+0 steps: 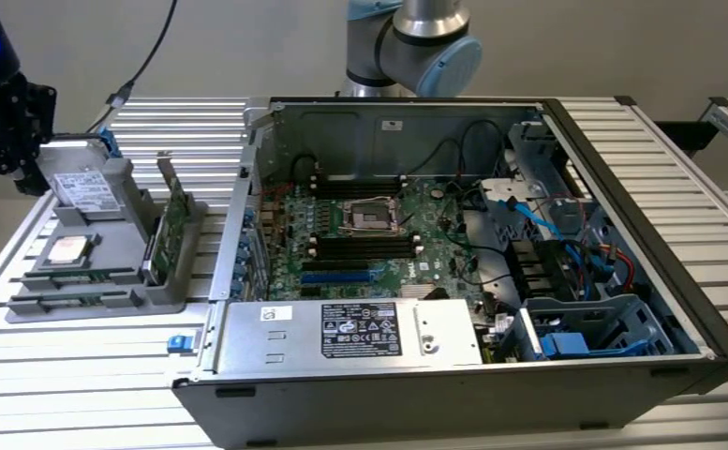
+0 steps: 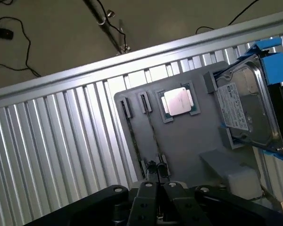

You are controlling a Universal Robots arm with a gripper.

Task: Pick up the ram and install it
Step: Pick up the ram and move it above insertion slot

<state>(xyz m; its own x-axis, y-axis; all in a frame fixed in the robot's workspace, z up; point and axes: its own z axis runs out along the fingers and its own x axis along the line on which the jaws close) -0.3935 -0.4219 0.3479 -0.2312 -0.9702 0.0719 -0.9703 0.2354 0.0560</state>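
- Currently at the approach stage, by my reading. The gripper (image 1: 16, 155) hangs at the exterior view's far left, above the hard drive (image 1: 85, 192) end of the grey fixture (image 1: 164, 295), and it carries nothing.
- Wrist view: the fingers (image 2: 146, 194) are drawn together with only a dark seam between them, and nothing is pinched.
- The ram (image 2: 153, 136) stands on edge in a slot of the fixture, with a second like stick in the slot just beside it. Its near end lies just beyond the fingertips, apparently apart from them.
- Next along the fixture, toward the exterior view's right, is the expansion card (image 1: 176, 220), upright at the fixture's edge.
- Further right is the open computer case (image 1: 377, 131). The black memory slots (image 1: 361, 248) on the motherboard look unfilled.
- Judgement: nothing has been lifted and the install has not begun. A grasp on so thin a stick calls for spread fingers set square across its edge.
- Hard to make out:
  - The gripper is cut by the frame edge in the exterior view.
  - The sticks show edge-on, so no chips are visible.
  - I cannot tell which of the two sticks is meant.
  - The slot latches are too small to judge.
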